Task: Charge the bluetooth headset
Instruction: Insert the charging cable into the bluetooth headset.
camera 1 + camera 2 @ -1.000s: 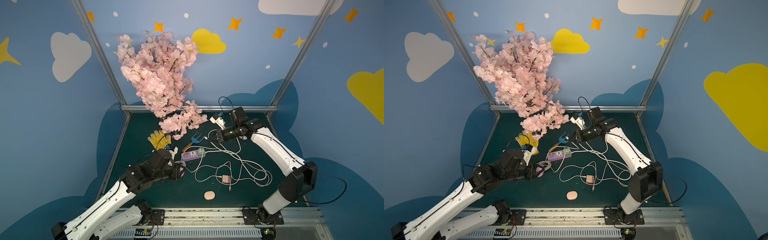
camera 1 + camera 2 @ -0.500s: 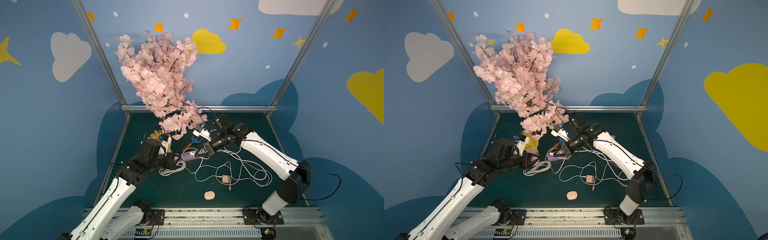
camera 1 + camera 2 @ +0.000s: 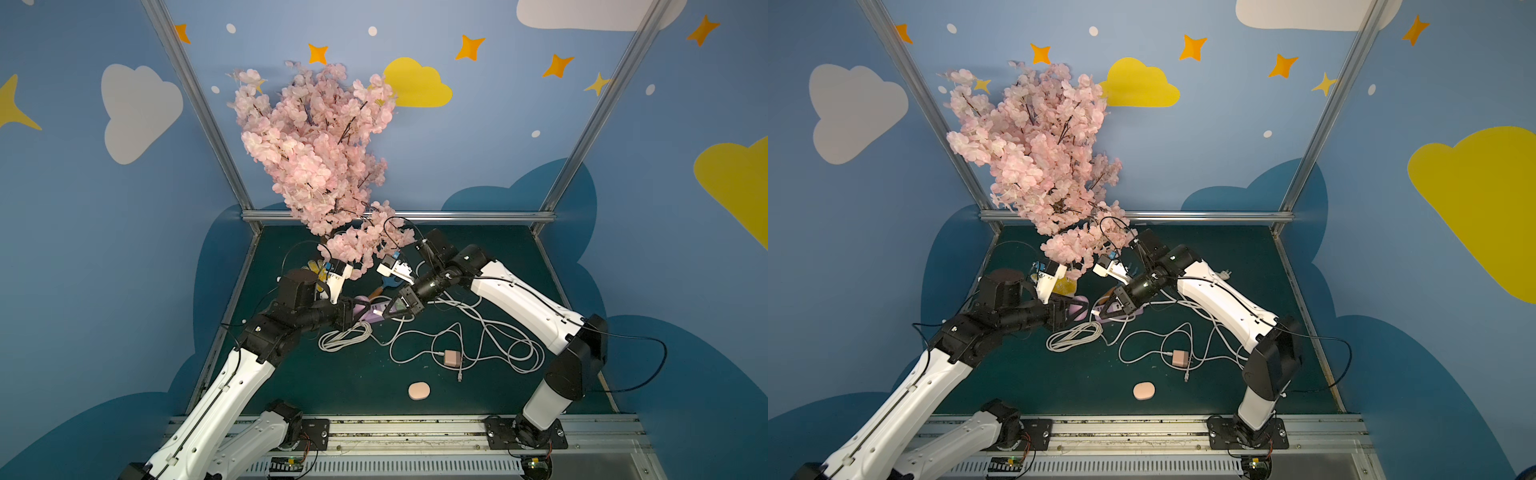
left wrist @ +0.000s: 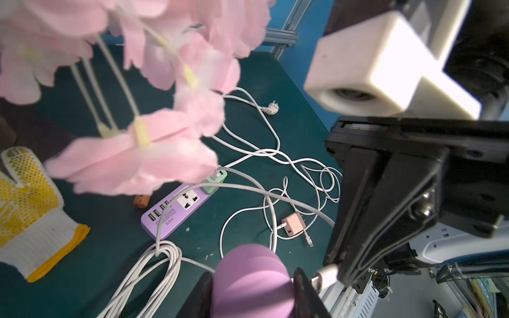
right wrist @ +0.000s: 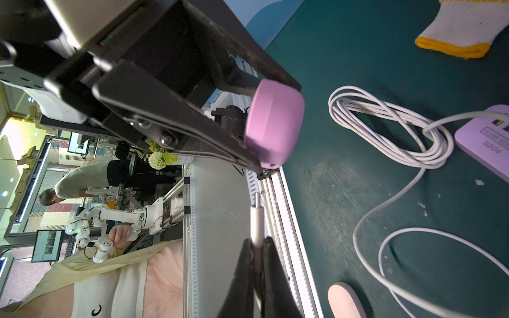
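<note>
While the left gripper (image 4: 252,278) clamps the lilac case (image 5: 275,121), the right gripper (image 5: 257,243), jaws pinching the plug (image 5: 256,216), should enter it squarely.

Left gripper (image 3: 356,311) grips a lilac case (image 3: 360,300); right gripper (image 3: 388,311) pinches a white plug (image 3: 377,309) just beside it, near a cable coil (image 3: 343,338).

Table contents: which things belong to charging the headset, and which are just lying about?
In use: purple headset case, clamped by left gripper; white cable plug, pinched by right gripper; purple power strip with green charger.
Lying about: yellow-dotted glove; pink charger; pink oval pad; blossom branch.
</note>
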Robot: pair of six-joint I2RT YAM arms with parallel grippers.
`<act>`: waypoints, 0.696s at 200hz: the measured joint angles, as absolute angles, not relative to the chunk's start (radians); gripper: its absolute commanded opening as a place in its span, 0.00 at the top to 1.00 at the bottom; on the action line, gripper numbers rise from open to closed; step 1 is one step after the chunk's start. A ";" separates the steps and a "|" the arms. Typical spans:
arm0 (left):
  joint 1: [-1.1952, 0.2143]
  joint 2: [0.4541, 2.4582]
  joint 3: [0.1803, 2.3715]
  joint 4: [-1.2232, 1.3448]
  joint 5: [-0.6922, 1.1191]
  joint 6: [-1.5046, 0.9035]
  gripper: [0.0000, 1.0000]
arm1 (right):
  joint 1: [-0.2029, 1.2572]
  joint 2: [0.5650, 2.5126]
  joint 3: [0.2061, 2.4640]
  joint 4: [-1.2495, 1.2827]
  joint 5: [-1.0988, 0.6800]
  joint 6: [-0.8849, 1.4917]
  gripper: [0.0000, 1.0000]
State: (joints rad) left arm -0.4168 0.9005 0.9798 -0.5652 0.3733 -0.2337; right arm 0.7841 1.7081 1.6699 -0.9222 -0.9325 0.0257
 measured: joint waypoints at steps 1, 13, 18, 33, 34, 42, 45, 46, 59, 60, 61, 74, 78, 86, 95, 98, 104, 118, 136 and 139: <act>-0.417 0.899 0.979 -0.564 0.374 -0.232 0.97 | 0.784 1.708 1.670 -0.923 -0.933 0.025 1.00; -0.415 0.872 0.966 -0.550 0.393 -0.208 0.97 | 0.786 1.708 1.680 -0.929 -0.939 0.024 1.00; -0.414 0.860 0.962 -0.546 0.398 -0.201 0.97 | 0.787 1.708 1.684 -0.933 -0.941 0.023 1.00; -0.412 0.828 0.957 -0.537 0.409 -0.182 0.97 | 0.791 1.709 1.697 -0.941 -0.947 0.022 1.00; -0.412 0.825 0.957 -0.536 0.410 -0.181 0.97 | 0.791 1.709 1.697 -0.942 -0.947 0.022 1.00; -0.409 0.815 0.957 -0.530 0.416 -0.175 0.97 | 0.794 1.711 1.704 -0.945 -0.950 0.022 1.00; -0.408 0.812 0.957 -0.528 0.418 -0.172 0.97 | 0.796 1.711 1.706 -0.945 -0.951 0.021 1.00; -0.408 0.811 0.957 -0.527 0.419 -0.171 0.97 | 0.796 1.711 1.707 -0.945 -0.951 0.022 1.00; -0.403 0.812 0.957 -0.523 0.433 -0.163 0.97 | 0.801 1.715 1.717 -0.949 -0.952 0.021 1.00; -0.403 0.812 0.957 -0.523 0.435 -0.163 0.97 | 0.801 1.715 1.718 -0.949 -0.952 0.021 1.00; -0.403 0.813 0.957 -0.523 0.435 -0.163 0.97 | 0.802 1.715 1.719 -0.950 -0.952 0.021 1.00; -0.399 0.826 0.957 -0.522 0.455 -0.161 0.97 | 0.810 1.722 1.730 -0.954 -0.951 0.020 1.00; -0.399 0.831 0.957 -0.522 0.459 -0.160 0.97 | 0.813 1.724 1.734 -0.956 -0.950 0.019 1.00; -0.397 0.848 0.957 -0.522 0.468 -0.161 0.97 | 0.820 1.728 1.737 -0.960 -0.945 0.018 1.00; -0.394 0.864 0.957 -0.522 0.479 -0.162 0.97 | 0.827 1.732 1.741 -0.964 -0.937 0.018 1.00; -0.393 0.868 0.957 -0.522 0.481 -0.162 0.97 | 0.830 1.734 1.742 -0.966 -0.933 0.017 1.00; -0.392 0.875 0.957 -0.521 0.486 -0.162 0.97 | 0.832 1.736 1.745 -0.969 -0.927 0.017 1.00; -0.389 0.879 0.957 -0.521 0.496 -0.163 0.97 | 0.837 1.737 1.747 -0.971 -0.914 0.017 1.00; -0.385 0.876 0.957 -0.521 0.500 -0.164 0.97 | 0.841 1.737 1.752 -0.977 -0.899 0.017 1.00; -0.385 0.876 0.957 -0.521 0.500 -0.165 0.97 | 0.841 1.737 1.753 -0.978 -0.896 0.017 1.00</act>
State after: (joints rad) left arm -0.3847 0.8757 0.9569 -0.5205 0.4999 -0.1646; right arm 0.8406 1.7370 1.7527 -0.9775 -0.8963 0.0174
